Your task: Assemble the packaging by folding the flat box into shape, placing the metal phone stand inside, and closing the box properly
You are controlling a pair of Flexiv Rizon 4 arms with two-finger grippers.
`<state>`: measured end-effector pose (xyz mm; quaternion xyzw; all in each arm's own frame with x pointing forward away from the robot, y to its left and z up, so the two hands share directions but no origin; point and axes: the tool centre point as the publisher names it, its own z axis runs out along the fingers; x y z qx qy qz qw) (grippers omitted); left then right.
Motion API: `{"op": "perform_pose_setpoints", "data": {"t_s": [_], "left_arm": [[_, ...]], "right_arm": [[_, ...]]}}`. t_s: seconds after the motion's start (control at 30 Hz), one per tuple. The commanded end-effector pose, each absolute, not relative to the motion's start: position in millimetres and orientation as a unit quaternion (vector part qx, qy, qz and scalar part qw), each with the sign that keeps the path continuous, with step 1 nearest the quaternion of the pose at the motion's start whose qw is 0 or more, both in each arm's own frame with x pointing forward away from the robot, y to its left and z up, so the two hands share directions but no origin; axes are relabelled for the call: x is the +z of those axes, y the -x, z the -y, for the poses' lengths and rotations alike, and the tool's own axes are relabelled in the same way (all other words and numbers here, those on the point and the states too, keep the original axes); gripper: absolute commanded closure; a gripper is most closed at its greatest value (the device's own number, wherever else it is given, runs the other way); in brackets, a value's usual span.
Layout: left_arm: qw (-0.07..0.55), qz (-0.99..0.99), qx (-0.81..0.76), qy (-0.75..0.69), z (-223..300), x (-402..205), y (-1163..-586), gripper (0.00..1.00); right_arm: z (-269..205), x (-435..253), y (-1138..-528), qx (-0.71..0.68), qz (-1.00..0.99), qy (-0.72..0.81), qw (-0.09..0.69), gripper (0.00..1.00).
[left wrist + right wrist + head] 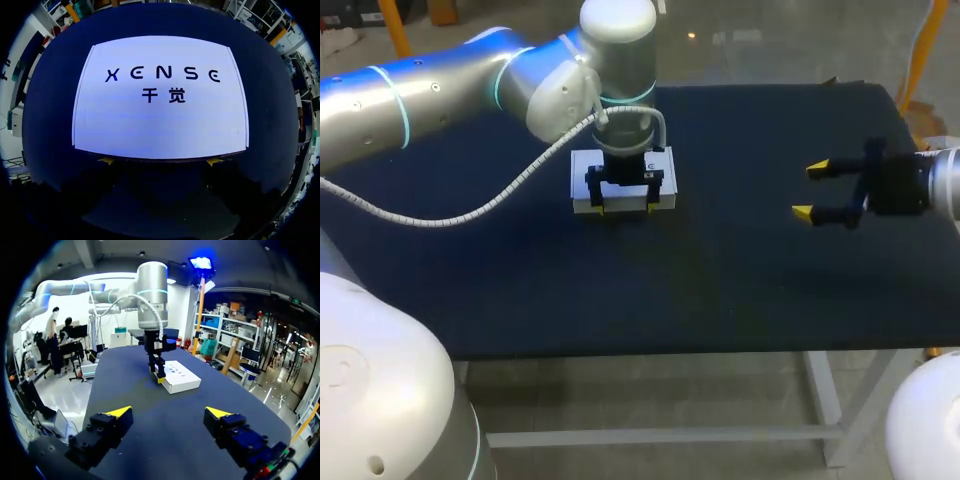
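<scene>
One white box (160,125) lies on the table (720,280). Left gripper (625,209) sits at its near edge, spread apart; right gripper (810,190), well away, also spread

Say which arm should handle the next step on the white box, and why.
Left. The left gripper is already down at the white box, with its yellow tips spread along the box's near edge. The right gripper hangs open off to the side, well apart from the box.
</scene>
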<state>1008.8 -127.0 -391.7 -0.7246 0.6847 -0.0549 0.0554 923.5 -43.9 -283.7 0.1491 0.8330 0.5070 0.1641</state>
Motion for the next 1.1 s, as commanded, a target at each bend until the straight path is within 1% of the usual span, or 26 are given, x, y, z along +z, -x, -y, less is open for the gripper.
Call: {"op": "perform_pose_setpoints", "data": {"t_s": [0.03, 0.43, 0.7, 1.1], "left_arm": [[0.041, -0.688, -0.041, 0.723, 124, -394, -1033, 0.0], [0.027, -0.695, -0.042, 0.717, 106, -396, -1094, 0.0], [0.034, -0.698, -0.039, 0.714, 101, -392, -1131, 0.0], [0.031, -0.703, -0.039, 0.71, 100, -385, -1167, 0.0]], "right_arm": [[45, -284, -924, 0.51, -0.832, -0.148, 0.164, 0.0], [45, -284, -924, 0.51, -0.832, -0.148, 0.164, 0.0], [45, -284, -924, 0.51, -0.832, -0.148, 0.164, 0.0], [45, -284, -924, 0.51, -0.832, -0.148, 0.164, 0.0]]}}
